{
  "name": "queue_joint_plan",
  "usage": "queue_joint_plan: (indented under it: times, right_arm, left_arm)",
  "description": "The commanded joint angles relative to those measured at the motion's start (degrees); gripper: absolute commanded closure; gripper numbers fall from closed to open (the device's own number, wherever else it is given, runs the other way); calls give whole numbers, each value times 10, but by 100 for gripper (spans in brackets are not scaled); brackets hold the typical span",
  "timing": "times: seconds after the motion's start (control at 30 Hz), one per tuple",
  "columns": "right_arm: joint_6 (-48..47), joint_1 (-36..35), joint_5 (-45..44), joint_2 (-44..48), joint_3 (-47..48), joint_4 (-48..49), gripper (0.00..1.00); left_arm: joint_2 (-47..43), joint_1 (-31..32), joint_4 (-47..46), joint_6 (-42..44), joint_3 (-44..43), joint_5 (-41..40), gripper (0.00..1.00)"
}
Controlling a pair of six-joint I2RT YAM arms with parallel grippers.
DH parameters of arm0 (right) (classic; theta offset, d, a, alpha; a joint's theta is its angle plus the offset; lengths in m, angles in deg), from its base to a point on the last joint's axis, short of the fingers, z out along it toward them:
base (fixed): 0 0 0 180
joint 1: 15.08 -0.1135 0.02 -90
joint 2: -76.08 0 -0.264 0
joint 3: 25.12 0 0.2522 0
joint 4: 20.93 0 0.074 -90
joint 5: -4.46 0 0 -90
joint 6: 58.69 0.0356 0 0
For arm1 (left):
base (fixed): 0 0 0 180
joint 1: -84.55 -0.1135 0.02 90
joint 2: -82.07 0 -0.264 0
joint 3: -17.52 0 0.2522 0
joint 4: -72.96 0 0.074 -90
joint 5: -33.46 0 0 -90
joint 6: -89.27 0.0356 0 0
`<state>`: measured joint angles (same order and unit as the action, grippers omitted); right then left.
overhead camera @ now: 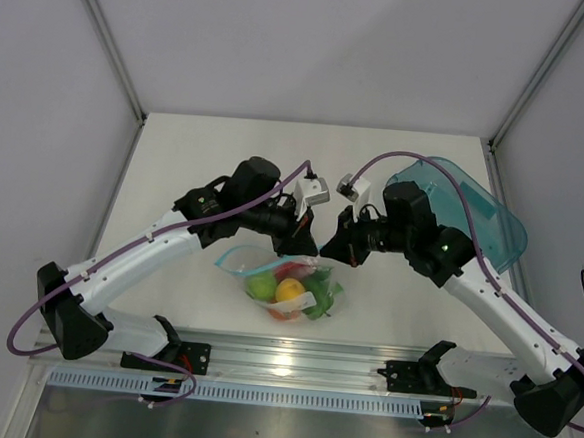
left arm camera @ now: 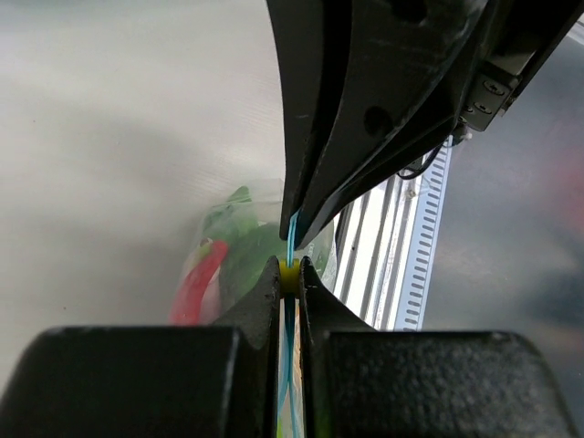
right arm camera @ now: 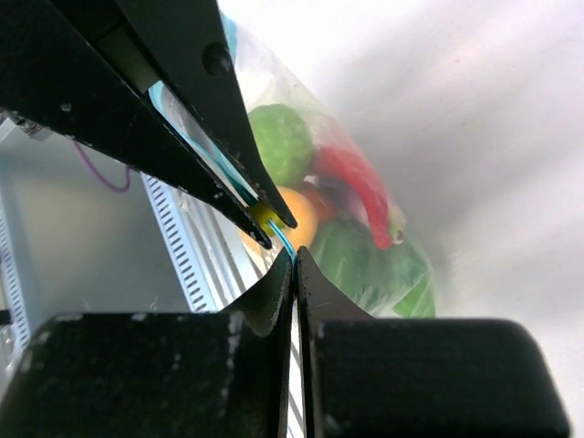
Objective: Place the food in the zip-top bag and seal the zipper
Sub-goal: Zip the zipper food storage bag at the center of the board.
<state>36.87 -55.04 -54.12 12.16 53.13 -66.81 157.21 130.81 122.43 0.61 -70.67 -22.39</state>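
We saw the zip-top bag (overhead camera: 285, 284) over the counter (overhead camera: 216, 164), and the food (overhead camera: 289, 291) was inside it; a green lime (right arm camera: 283, 141) and a red pepper (right arm camera: 360, 187) showed through the plastic. Just above the bag, the left pincer (left arm camera: 289, 274) and the right pincer (right arm camera: 294, 265) met tip to tip, each one closed tightly on the zipper (left arm camera: 291, 239). A teal tray (overhead camera: 478, 207) stood to the right of the bag, well apart.

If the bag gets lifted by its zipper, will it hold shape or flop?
Probably flop: the zip-top bag is thin crinkled film, so it should sag below the zipper. The round food loose inside would likely roll to the lowest corner. Left gripper and right gripper pinch only the narrow strip, so it might slip.
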Motion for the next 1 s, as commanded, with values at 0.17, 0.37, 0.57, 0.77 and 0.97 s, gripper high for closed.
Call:
queue_joint_plan:
  times: [0.17,0.37,0.57,0.77,0.97]
  right_arm:
    - [18,4,-86,31,-29,35,100]
    - [16,8,-105,35,-24,23,100]
    - [14,16,-111,47,-21,14,100]
    - [9,17,-112,51,-15,1,100]
    - [9,19,-112,57,-15,-1,100]
  left_arm:
    - [-3,3,33,-6,-22,-25,99]
    - [-8,3,46,-4,-20,-58,99]
    - [-23,3,75,-6,-18,-115,99]
    - [-52,3,87,-9,-4,-147,99]
    - [-89,2,78,-28,23,-168,99]
